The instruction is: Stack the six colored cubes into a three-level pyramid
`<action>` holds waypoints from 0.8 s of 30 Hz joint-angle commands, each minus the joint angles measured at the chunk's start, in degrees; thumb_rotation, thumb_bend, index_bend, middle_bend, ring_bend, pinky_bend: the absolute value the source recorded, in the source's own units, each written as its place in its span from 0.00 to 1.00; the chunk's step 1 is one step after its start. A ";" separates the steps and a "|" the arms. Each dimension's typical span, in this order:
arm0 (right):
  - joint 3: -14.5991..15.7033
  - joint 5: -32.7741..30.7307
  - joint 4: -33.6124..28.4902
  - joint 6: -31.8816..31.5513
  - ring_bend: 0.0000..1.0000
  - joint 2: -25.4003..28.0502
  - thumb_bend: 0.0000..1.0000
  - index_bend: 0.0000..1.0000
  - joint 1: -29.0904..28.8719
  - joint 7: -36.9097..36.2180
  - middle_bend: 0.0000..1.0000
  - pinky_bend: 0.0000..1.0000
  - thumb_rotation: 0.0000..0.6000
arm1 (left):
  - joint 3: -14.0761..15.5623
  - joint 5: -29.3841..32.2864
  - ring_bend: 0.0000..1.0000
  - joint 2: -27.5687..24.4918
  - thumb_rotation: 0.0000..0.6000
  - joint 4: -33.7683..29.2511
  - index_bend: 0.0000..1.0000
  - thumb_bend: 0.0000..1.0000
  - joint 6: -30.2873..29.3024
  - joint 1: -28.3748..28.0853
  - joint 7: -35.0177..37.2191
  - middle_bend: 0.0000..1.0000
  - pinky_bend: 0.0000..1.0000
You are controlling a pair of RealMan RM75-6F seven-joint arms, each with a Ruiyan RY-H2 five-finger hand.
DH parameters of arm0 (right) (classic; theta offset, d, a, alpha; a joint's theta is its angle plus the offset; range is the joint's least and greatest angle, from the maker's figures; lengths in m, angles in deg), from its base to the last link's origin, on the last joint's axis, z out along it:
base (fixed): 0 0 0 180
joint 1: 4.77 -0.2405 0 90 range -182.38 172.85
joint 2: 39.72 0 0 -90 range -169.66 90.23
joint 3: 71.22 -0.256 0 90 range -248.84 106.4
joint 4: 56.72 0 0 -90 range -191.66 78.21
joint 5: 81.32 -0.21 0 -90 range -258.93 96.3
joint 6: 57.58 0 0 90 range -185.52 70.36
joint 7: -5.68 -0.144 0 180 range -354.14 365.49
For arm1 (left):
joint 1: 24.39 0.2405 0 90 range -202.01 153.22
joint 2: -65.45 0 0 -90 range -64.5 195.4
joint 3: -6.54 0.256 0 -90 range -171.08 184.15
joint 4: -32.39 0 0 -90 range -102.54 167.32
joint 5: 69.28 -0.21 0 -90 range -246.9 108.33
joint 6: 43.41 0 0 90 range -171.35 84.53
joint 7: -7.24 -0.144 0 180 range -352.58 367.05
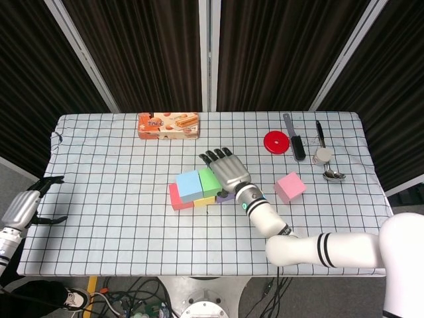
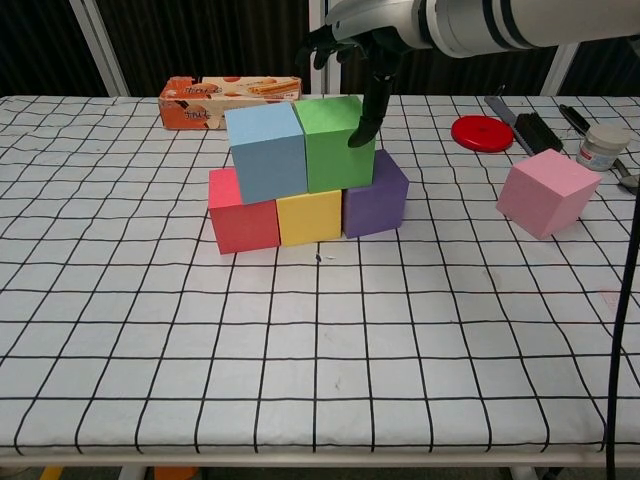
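Note:
Red (image 2: 242,215), yellow (image 2: 308,217) and purple (image 2: 378,195) cubes form a row on the checked tablecloth. On top of them sit a blue cube (image 2: 265,150) and a green cube (image 2: 335,142), side by side. My right hand (image 2: 365,35) hovers over the green cube with spread fingers, one fingertip (image 2: 362,130) reaching down along its right upper edge; it holds nothing. The pink cube (image 2: 548,192) lies alone to the right. From above, the right hand (image 1: 226,171) hides part of the stack. My left hand (image 1: 23,209) hangs empty off the table's left edge.
A cracker box (image 1: 168,125) lies at the back behind the stack. At the back right are a red lid (image 1: 276,142), a dark-handled utensil (image 1: 294,138), a small jar (image 1: 322,156) and a spoon (image 1: 333,175).

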 commanded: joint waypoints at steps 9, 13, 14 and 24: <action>4.61 0.61 3.76 0.55 0.00 3.52 0.10 0.00 5.54 -3.64 0.01 0.00 1.00 | -1.43 1.88 0.09 2.48 1.00 -0.01 0.13 0.02 1.89 -0.96 -3.34 0.18 0.20; 5.59 1.14 11.46 3.75 0.00 -0.16 0.10 0.00 7.08 -5.71 0.00 0.00 1.00 | -1.87 2.38 0.09 2.23 1.00 -0.59 0.13 0.02 1.67 -0.86 -4.32 0.18 0.20; 5.57 1.64 14.00 4.75 0.00 -1.58 0.10 0.00 7.45 -6.50 0.00 0.00 1.00 | -1.96 2.47 0.09 2.01 1.00 -0.84 0.13 0.02 1.55 -0.80 -4.54 0.18 0.20; 3.12 9.80 29.63 10.52 0.00 -11.80 0.11 0.00 9.50 -13.27 0.00 0.00 1.00 | -2.60 2.63 0.09 0.90 1.00 -2.40 0.13 0.02 0.03 -0.32 -5.41 0.18 0.20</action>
